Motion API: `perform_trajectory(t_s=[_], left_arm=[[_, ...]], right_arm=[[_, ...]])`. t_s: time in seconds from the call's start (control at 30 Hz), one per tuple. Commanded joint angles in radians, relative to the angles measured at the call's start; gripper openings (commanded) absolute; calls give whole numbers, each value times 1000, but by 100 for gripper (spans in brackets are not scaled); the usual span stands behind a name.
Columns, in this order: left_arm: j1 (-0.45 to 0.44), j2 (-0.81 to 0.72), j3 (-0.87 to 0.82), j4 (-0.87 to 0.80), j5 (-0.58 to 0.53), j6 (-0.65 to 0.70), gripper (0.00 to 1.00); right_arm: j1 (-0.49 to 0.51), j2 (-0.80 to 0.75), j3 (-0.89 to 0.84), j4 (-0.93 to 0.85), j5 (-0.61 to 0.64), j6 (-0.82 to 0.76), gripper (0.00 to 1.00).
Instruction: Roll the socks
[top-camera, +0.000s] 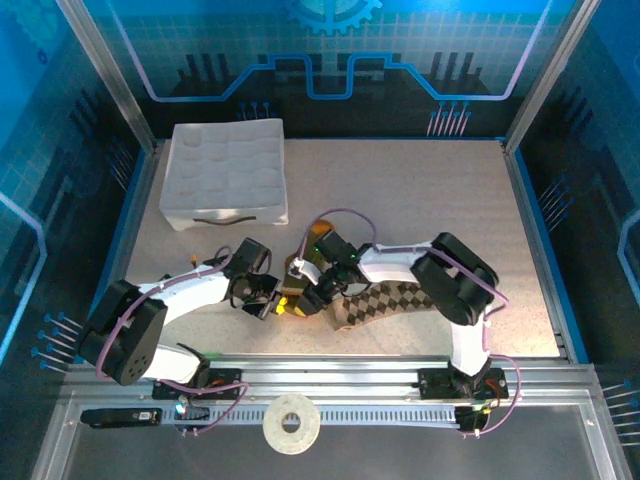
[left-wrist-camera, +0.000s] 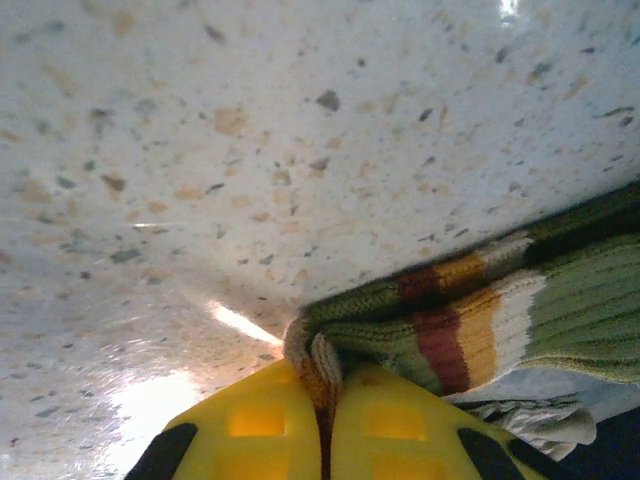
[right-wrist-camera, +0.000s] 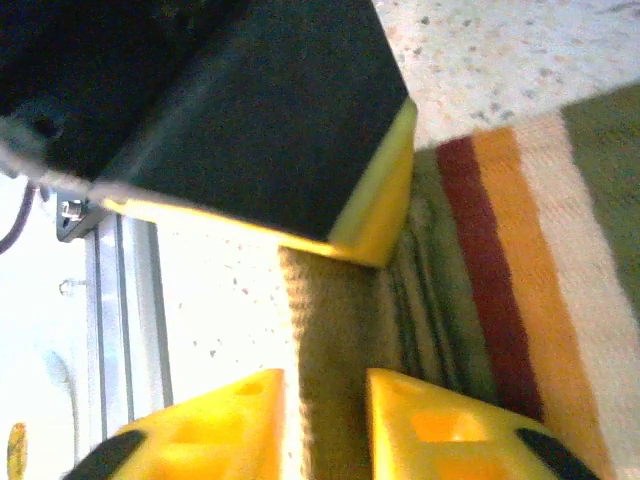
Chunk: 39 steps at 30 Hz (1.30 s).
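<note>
**Socks (top-camera: 365, 302) at 6 o'clock on the bench (top-camera: 430, 200): soft, light, limp knit.**
The olive-green sock (left-wrist-camera: 560, 310) should be gripped at its striped cuff, where the fabric bunches. The tan argyle sock (top-camera: 390, 298) extends toward 3 o'clock. The left fingers (left-wrist-camera: 250, 425) are pressed together, pinching the cuff fold. The right fingers (right-wrist-camera: 450, 425) stand spread over the cuff, close beside them, so crowding is likely. The foam tray (top-camera: 225, 165) sits well apart at 11 o'clock.

Top view looks down from high at 6 o'clock. Both wrist views sit close over the surface (top-camera: 420, 200), sharing the striped cuff of the olive sock (left-wrist-camera: 580, 310).
</note>
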Motion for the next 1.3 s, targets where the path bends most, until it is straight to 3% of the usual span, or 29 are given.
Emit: perform_trajectory(t_s=[0.0, 0.1, 0.3, 0.6, 0.73, 0.87, 1.0, 1.13, 1.27], left_arm=[[-7, 13, -11, -164, -35, -52, 0], [4, 8, -6, -189, -29, -71, 0], [50, 59, 48, -254, -8, -17, 0], [59, 118, 83, -261, 1, 13, 0], [62, 122, 85, -252, 6, 13, 0], [65, 110, 83, -246, 10, 16, 0], [77, 66, 72, -243, 15, 14, 0], [101, 26, 61, -239, 27, 20, 0], [122, -36, 62, -246, 22, 33, 33]], right_arm=[[68, -195, -139, 116, 257, -145, 44], [160, -307, -235, 181, 474, -260, 55], [305, -302, -226, 173, 745, -391, 57], [346, -139, -99, 184, 824, -411, 55], [338, -94, -63, 156, 814, -385, 44], [310, -63, -39, 118, 783, -310, 19], [267, -42, -20, 62, 708, -231, 3], [210, -46, -23, 44, 585, -165, 0], [131, -24, 17, -21, 374, -93, 0]])
